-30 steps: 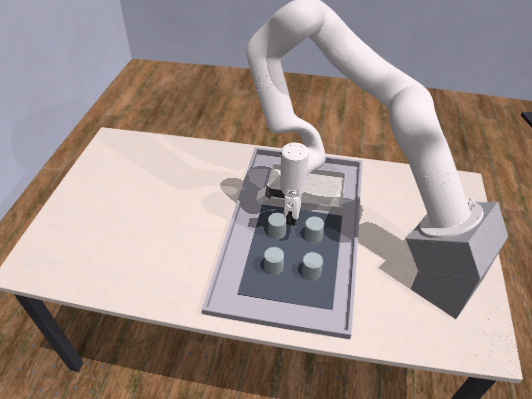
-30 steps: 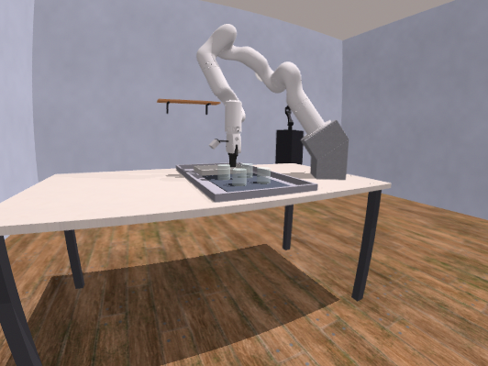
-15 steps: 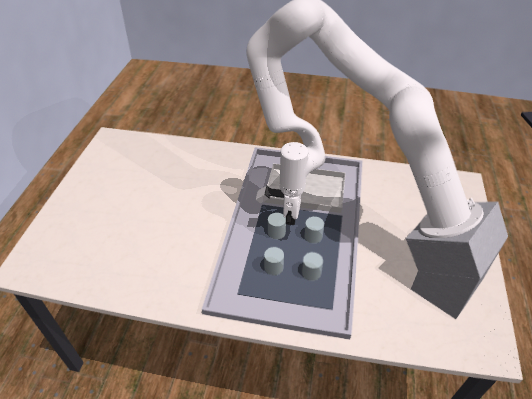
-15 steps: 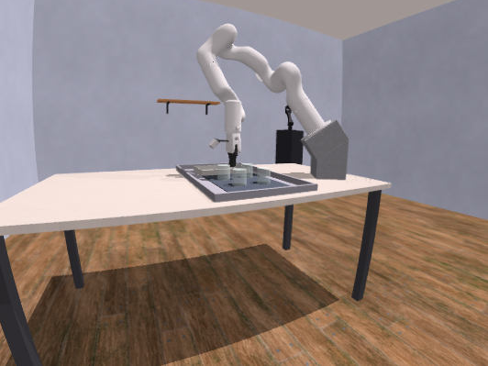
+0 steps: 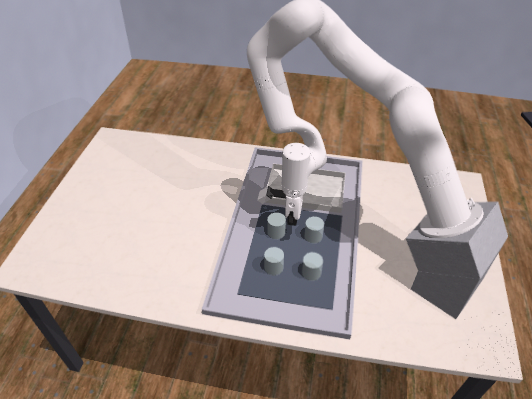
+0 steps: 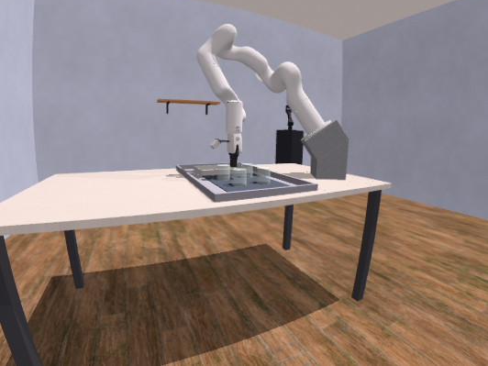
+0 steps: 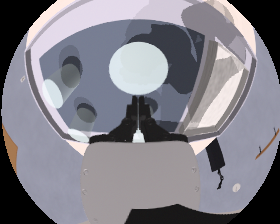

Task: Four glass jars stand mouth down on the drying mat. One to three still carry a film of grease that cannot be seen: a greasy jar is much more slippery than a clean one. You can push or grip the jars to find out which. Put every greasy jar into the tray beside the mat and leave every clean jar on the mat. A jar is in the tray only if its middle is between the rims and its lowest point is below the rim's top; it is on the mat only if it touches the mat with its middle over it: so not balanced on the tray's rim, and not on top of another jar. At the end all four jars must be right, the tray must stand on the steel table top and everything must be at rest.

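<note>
Four pale glass jars stand mouth down on the dark drying mat (image 5: 290, 293): far left (image 5: 276, 224), far right (image 5: 314, 228), near left (image 5: 273, 260) and near right (image 5: 312, 265). My gripper (image 5: 293, 217) (image 6: 234, 161) (image 7: 138, 103) is shut on nothing. It hangs low at the mat's far edge, right beside the far left jar, in the gap between the two far jars. In the wrist view that jar (image 7: 138, 68) fills the middle just ahead of the fingertips. The see-through tray (image 5: 331, 174) (image 7: 220, 91) lies beyond the mat, behind the gripper.
Mat and tray rest on the rimmed grey steel table top (image 5: 227, 273) (image 6: 257, 192) on the beige table (image 5: 125, 223). The robot's grey base block (image 5: 452, 263) stands to the right. A wall shelf (image 6: 188, 102) hangs far behind.
</note>
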`<state>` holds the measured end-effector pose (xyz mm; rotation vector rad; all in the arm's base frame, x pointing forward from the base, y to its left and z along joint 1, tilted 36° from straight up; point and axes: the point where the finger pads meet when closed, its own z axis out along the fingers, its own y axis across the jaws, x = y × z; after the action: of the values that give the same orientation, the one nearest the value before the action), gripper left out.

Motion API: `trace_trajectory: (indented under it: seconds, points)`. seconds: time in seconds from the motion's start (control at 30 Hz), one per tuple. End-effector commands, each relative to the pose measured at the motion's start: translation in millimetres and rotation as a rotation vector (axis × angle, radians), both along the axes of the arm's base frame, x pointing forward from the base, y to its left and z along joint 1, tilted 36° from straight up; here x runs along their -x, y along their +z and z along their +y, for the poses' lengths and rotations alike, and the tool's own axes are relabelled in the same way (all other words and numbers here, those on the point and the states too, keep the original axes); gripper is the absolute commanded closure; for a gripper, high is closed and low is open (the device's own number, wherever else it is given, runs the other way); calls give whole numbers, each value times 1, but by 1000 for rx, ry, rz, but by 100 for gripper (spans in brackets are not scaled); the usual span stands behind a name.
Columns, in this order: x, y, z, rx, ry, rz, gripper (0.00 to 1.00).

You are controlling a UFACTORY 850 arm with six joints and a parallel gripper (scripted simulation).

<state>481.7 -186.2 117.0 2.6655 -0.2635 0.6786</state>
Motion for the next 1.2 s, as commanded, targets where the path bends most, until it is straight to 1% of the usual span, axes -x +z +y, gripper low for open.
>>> trace_trajectory:
  seconds: [0.0,0.1,1.17]
  points:
    - [7,-7,0,0,0,-1,100]
    - [13,-13,-1,0,0,-1,100]
    - [13,-13,-1,0,0,-1,100]
